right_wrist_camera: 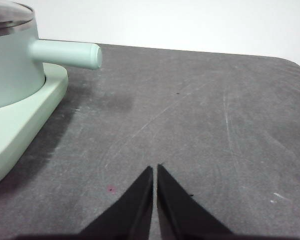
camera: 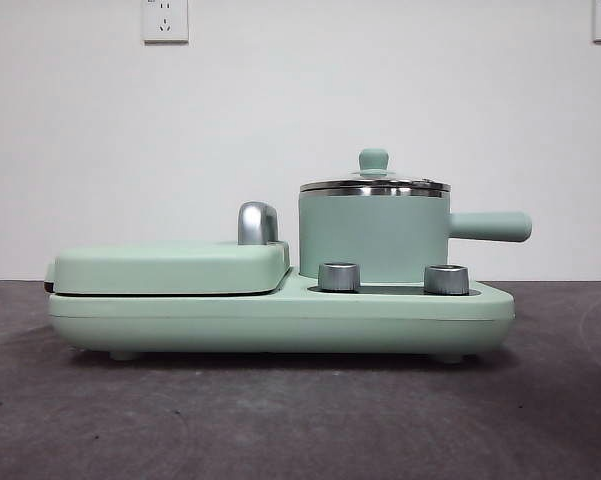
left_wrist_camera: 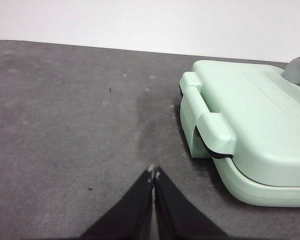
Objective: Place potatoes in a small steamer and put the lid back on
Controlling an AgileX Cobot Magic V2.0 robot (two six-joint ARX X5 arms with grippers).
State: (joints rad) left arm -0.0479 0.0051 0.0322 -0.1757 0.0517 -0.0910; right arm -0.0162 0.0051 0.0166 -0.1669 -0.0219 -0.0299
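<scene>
The small steamer [camera: 373, 235] is a mint-green pot standing on the right half of a mint-green cooker base [camera: 280, 318]. Its stubby side handle [camera: 490, 226] points right. The lid [camera: 374, 183] with a mint-green knob sits on the pot. The pot [right_wrist_camera: 10, 70] and its handle also show in the right wrist view. No potato is in view. My left gripper [left_wrist_camera: 153, 173] is shut and empty over bare table beside the griddle end. My right gripper [right_wrist_camera: 154, 170] is shut and empty over bare table, apart from the pot handle.
The flat griddle cover [camera: 170, 268] with a chrome handle [camera: 257, 222] lies shut on the base's left half; it also shows in the left wrist view [left_wrist_camera: 259, 120]. Two chrome dials [camera: 339, 276] face front. The grey table [camera: 280, 420] surrounds the cooker. A white wall stands behind.
</scene>
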